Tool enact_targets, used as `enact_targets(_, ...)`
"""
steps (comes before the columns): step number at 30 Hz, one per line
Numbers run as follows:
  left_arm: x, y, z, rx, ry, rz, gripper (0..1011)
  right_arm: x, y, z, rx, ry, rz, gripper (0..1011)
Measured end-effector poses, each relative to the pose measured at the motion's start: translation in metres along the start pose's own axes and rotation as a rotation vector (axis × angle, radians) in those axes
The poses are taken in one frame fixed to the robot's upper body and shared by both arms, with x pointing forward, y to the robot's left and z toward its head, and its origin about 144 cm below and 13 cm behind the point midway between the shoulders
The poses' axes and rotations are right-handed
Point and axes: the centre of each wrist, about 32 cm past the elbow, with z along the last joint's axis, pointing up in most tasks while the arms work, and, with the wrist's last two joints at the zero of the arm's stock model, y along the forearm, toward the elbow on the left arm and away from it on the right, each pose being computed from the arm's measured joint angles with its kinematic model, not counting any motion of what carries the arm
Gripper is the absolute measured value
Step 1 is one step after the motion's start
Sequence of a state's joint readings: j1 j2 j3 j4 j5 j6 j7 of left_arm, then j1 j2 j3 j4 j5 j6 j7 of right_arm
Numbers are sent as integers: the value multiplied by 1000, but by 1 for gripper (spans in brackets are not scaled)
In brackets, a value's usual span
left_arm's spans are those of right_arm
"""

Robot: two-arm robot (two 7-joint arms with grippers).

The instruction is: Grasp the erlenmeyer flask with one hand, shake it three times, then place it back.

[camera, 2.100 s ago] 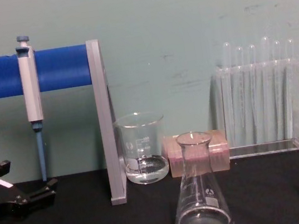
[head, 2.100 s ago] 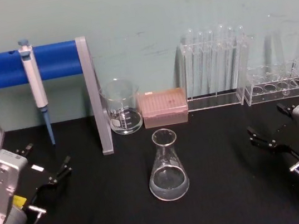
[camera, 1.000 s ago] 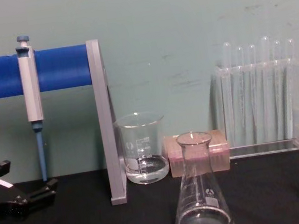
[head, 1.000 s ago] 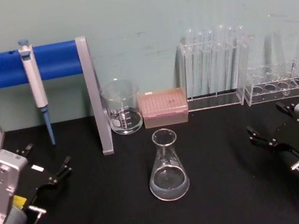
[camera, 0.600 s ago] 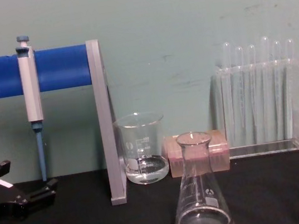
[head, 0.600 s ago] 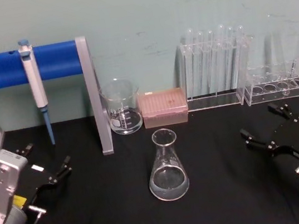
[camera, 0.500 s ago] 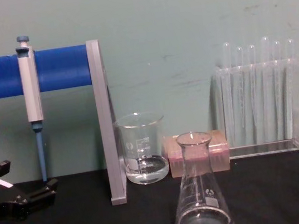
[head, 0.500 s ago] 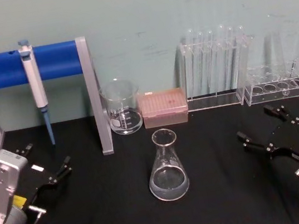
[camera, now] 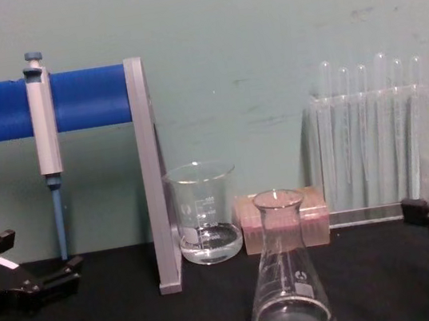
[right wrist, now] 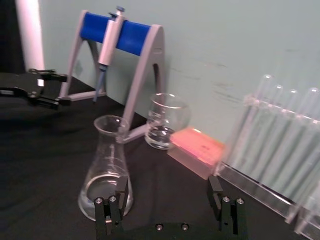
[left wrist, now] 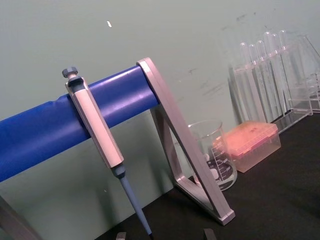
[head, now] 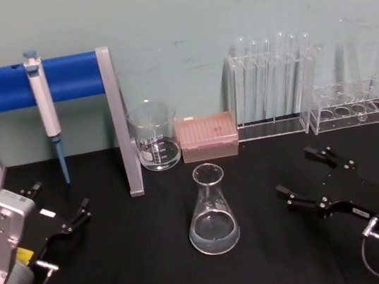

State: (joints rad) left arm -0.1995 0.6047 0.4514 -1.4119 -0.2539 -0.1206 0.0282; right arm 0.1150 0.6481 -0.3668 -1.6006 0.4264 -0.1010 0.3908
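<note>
Since nothing is grasped yet, the whole task is judged pending. Black table [head: 138, 278] bears the erlenmeyer flask [head: 212, 213] upright and free, with a little clear liquid in its base. Right gripper [head: 300, 172] has its jaws spread wide and empty; the flask sits ahead of its fingertips, near but apart, nearer one finger than centred. Left gripper [head: 61, 197] is parked well away, also spread. Left to do: grasp, three shakes, set back.

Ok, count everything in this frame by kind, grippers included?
erlenmeyer flask: 1
beaker: 1
pipette: 1
pink tip box: 1
clear racks: 2
blue stand: 1
left gripper, right gripper: 2
Total: 9
</note>
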Motion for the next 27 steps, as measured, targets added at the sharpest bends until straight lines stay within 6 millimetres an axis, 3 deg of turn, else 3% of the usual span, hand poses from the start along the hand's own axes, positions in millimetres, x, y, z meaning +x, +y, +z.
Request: enact_targets(27,0,0,0,0,0,0,1001,0,37,0,54,28,163,1000)
